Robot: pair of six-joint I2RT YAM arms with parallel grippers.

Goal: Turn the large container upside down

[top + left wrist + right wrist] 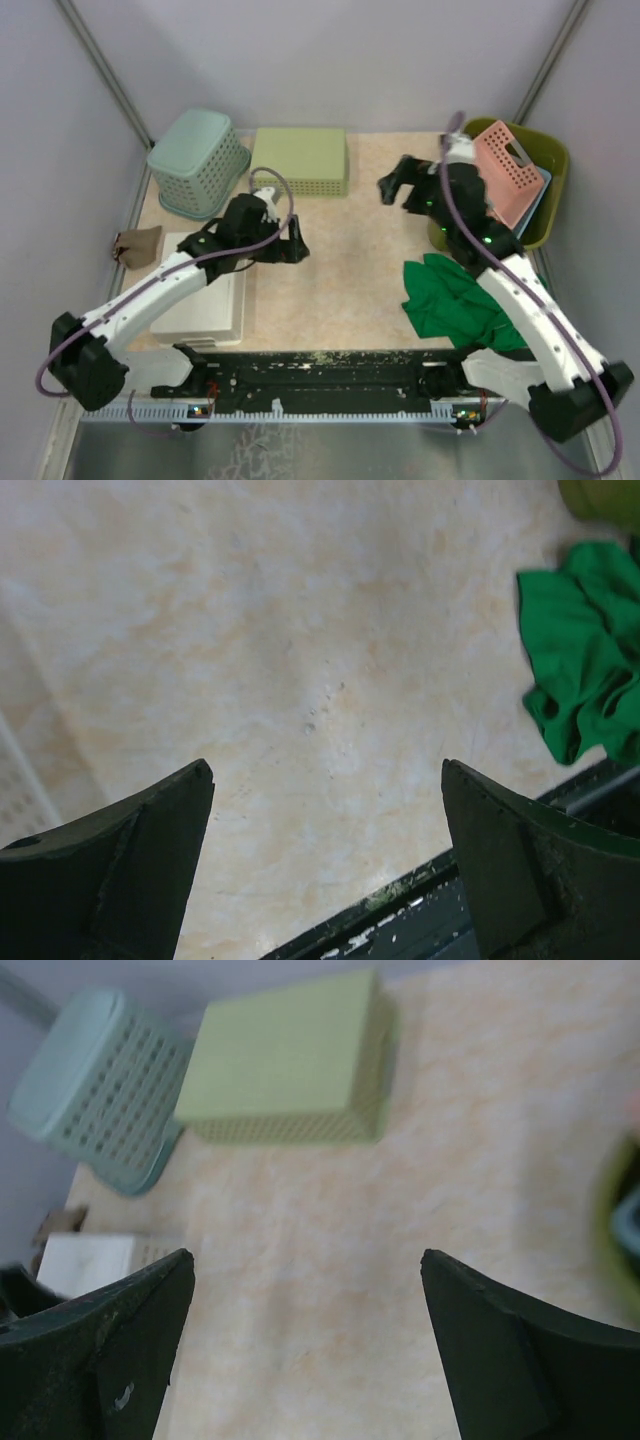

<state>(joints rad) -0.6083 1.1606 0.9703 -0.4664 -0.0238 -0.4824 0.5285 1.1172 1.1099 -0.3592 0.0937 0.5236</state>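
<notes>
The green tub sits upright at the far right corner of the tabletop, storing a pink basket. The right gripper hovers spread just beside it, probably to reach in. The left gripper, also spread, is moving over mid-tabletop.

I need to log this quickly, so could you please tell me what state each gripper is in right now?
Left gripper: open, fingers wide apart, holding nothing.
Right gripper: open, fingers wide apart, holding nothing.
</notes>
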